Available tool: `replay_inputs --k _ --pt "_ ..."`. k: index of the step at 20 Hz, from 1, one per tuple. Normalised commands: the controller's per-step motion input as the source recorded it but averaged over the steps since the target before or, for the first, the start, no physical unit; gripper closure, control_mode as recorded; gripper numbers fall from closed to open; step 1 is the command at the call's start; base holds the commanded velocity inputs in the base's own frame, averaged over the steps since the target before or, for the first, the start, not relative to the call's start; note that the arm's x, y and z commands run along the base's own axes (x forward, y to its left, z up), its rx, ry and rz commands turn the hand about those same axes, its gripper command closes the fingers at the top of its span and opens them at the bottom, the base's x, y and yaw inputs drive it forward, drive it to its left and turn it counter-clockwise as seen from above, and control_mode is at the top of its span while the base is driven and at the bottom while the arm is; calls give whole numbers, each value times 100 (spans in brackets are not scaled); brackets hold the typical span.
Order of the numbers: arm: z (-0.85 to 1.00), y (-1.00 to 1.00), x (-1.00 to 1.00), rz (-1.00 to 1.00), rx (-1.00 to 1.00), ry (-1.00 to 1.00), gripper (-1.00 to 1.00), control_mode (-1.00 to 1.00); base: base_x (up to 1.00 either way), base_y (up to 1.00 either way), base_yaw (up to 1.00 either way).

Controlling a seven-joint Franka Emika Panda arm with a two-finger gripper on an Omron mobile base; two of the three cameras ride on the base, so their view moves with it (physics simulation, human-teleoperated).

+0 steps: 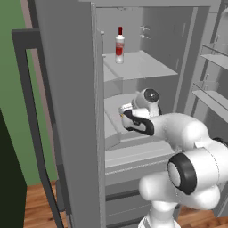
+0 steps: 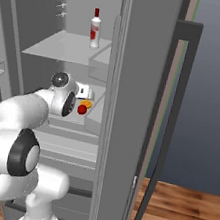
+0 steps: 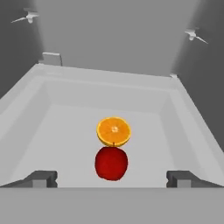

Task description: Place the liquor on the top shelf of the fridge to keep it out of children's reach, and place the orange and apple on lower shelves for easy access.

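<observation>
The fridge [image 1: 67, 111] stood open, its top shelf [image 1: 142, 64] carrying the bottle [image 1: 120, 45] upright near the back left. Below it, a lower shelf [image 3: 57, 131] held the orange [image 3: 113, 131] with the apple [image 3: 111, 163] touching it on the near side. The gripper [image 3: 111, 178] sat inside that lower level, fingers spread wide and holding nothing, the apple just ahead between them. All three items looked placed, so the job seemed close to done. The next move likely called for drawing the arm straight back without nudging the fruit.
</observation>
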Motion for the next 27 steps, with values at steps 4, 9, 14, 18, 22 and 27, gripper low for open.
replay_inputs --k 4,9,14,18,22,27 --pt "2 1 -76 0 -5 0 -100 -100 0 0 0" --pt "11 0 -87 0 -4 0 -100 -100 0 0 0" --pt "43 0 -88 0 -3 0 -100 -100 0 0 0" --pt "73 0 -74 0 -1 0 -100 -100 0 0 0" --pt "84 0 -75 0 -1 0 -100 -100 0 0 0" --pt "91 5 -80 0 -3 0 -100 -100 0 0 0"
